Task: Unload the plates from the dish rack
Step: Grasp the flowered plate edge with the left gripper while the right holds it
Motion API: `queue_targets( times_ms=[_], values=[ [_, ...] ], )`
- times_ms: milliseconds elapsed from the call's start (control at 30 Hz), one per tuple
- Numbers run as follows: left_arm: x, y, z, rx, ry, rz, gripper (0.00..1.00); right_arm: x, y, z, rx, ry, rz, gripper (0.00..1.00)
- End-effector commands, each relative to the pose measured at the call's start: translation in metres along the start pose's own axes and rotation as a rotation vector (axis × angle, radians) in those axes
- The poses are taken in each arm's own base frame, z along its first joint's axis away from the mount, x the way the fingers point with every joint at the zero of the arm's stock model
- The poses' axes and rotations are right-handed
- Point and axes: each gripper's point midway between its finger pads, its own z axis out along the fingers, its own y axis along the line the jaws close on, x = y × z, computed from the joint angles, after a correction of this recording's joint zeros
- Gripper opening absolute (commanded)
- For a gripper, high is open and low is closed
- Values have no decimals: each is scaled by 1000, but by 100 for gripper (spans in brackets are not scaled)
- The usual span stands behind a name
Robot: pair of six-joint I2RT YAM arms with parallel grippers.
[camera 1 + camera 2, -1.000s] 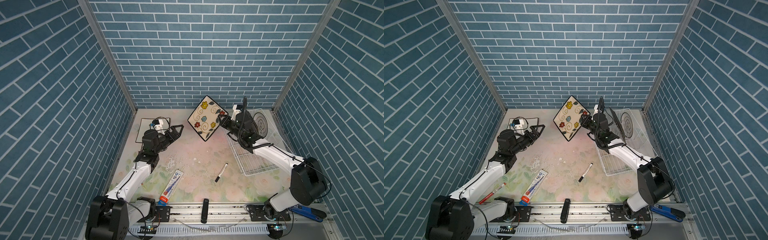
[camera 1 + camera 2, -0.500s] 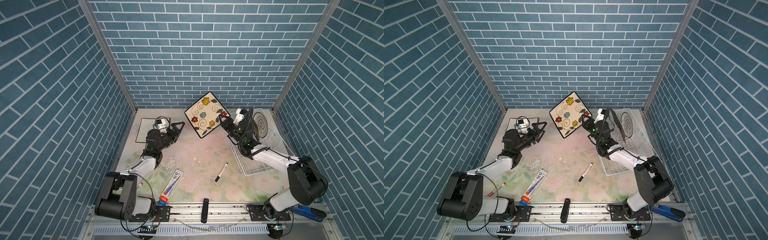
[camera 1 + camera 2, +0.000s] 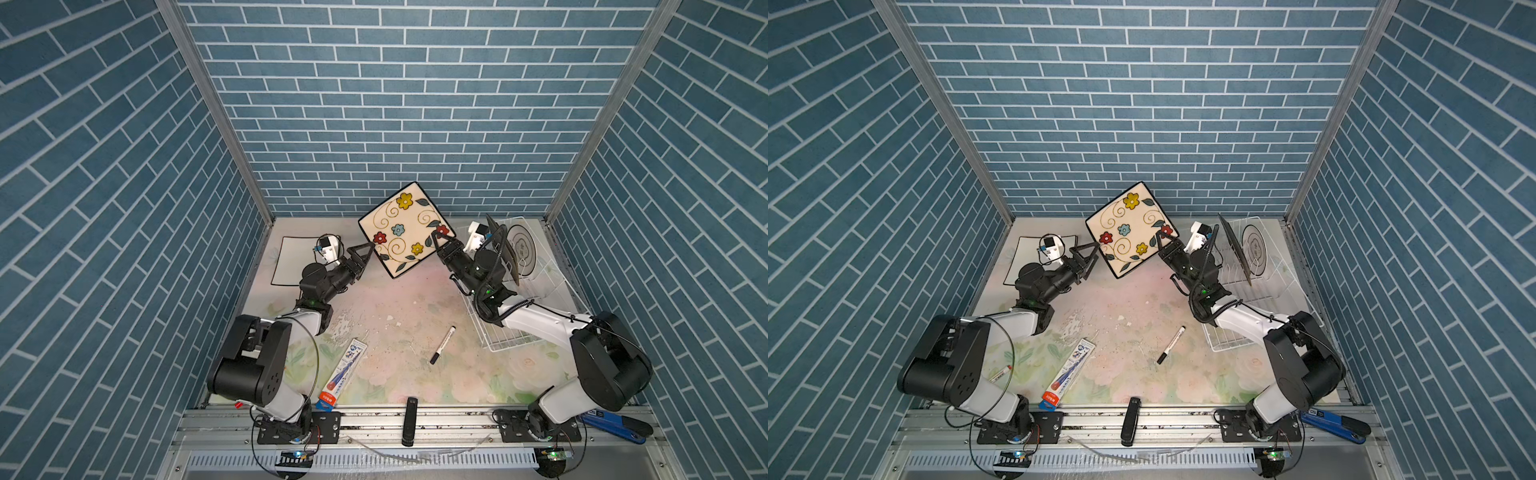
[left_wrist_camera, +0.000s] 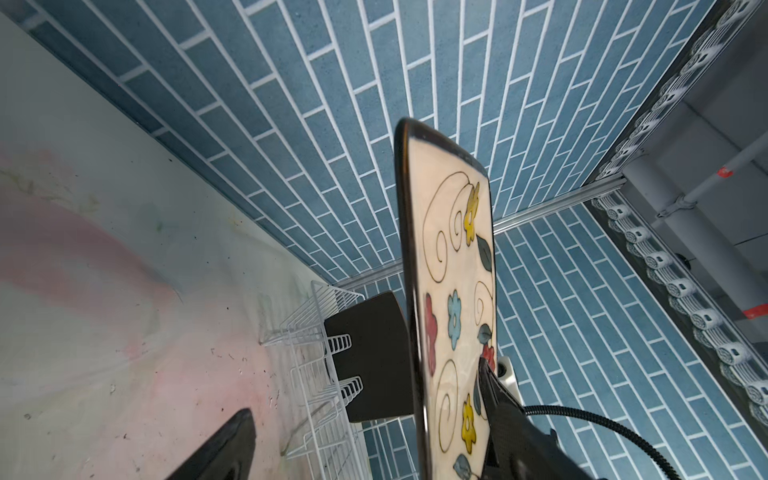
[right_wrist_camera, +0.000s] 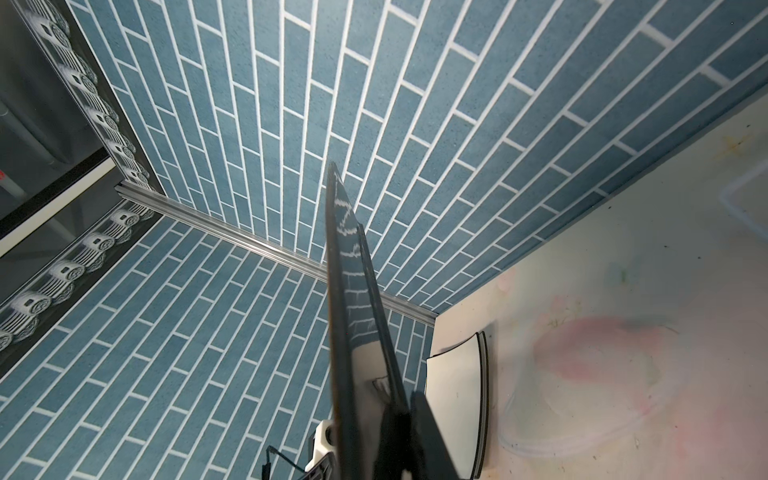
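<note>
Our right hand [image 3: 437,237] is clenched on one corner of the flower plate [image 3: 401,228]. It holds the plate tilted in the air above the back of the surface [image 3: 395,307], between the two arms. Our left hand [image 3: 365,255] is released, with its jaws spread at the plate's opposite edge; we cannot tell whether it touches. The white plate [image 3: 291,259] lies flat at back left. The black plate [image 3: 505,249] and round plate [image 3: 524,249] stand in the rack [image 3: 505,338].

We read this as a hand-over, and the risk lies there. A single corner pinch may let the plate swing or slip. If the right hand lets go before the left bites firmly, the plate drops onto the surface. If the left closes off the rim, it may shove the plate loose. The right arm sits just beside the black plate and could knock it.
</note>
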Motion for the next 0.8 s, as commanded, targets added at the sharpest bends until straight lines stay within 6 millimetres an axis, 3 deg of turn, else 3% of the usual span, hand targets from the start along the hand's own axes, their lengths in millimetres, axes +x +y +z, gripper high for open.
queue_targets(
  times_ms=[0,367,767],
  values=[
    [0,-26,8,133,-3,28,86,-32,76,-15,-290,-108,135,0],
    [10,-31,24,174,23,23,79,-25,74,-16,-288,-66,146,0],
    [15,-41,32,204,45,19,58,-21,75,-14,-311,-43,175,0]
  ],
)
